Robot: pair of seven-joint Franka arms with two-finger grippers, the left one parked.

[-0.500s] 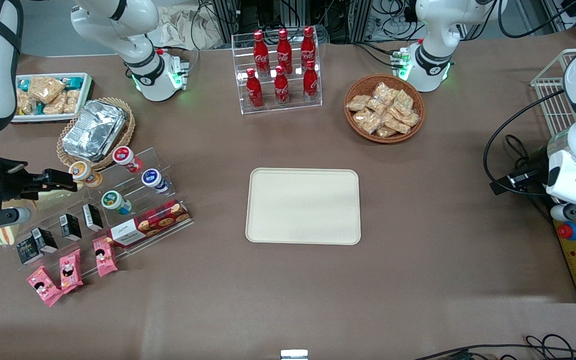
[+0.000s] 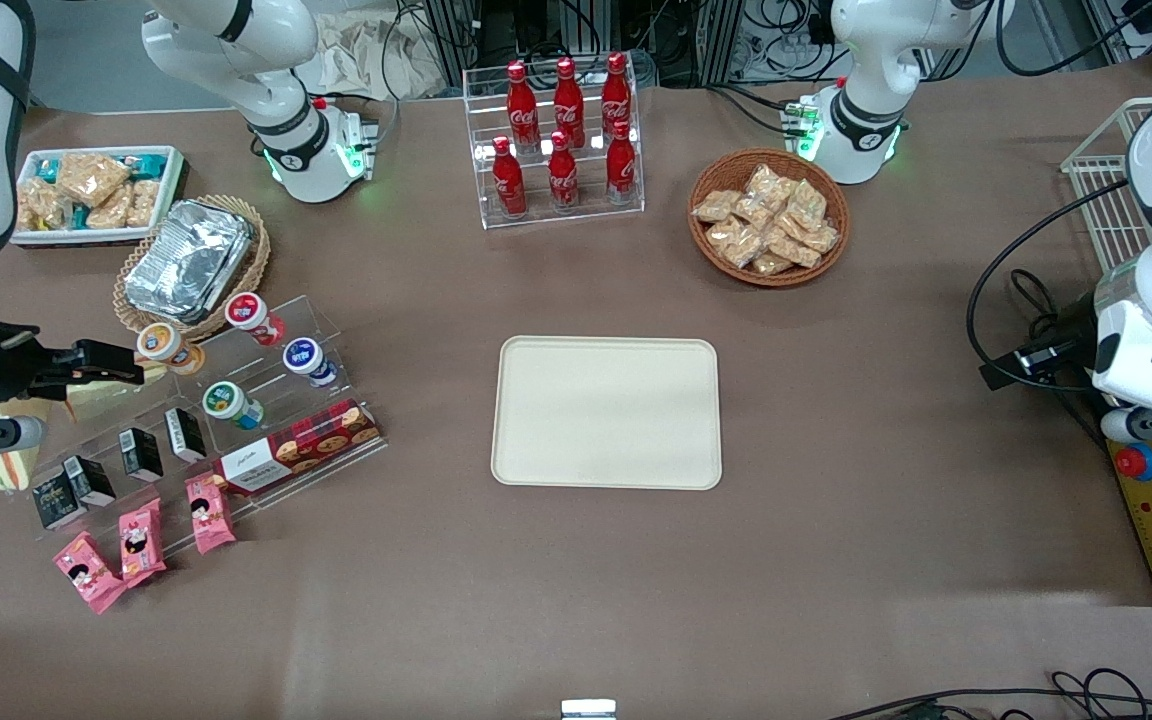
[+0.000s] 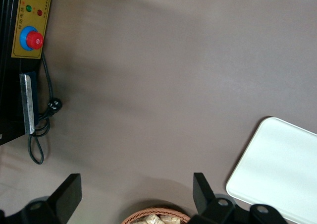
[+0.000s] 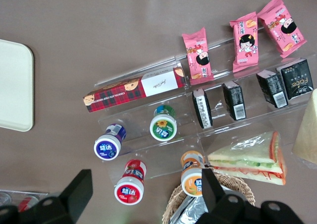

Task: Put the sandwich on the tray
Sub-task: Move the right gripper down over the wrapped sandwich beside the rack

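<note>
Sandwich (image 4: 250, 157) lying unheld on a tiered acrylic rack (image 4: 208, 125), well apart from the tray (image 2: 606, 412), gripper (image 2: 111, 368) poised wide above it, apparently; fingers liable to clip the rack on descent.

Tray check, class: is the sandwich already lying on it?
No: the tray is bare, and the sandwich lies on the acrylic rack, under the open hand.

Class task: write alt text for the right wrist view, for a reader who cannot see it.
The open gripper hovers above a clear tiered rack of snacks, with the wrapped sandwich lying beside the rack's small cups. A corner of the cream tray shows on the brown table.
</note>
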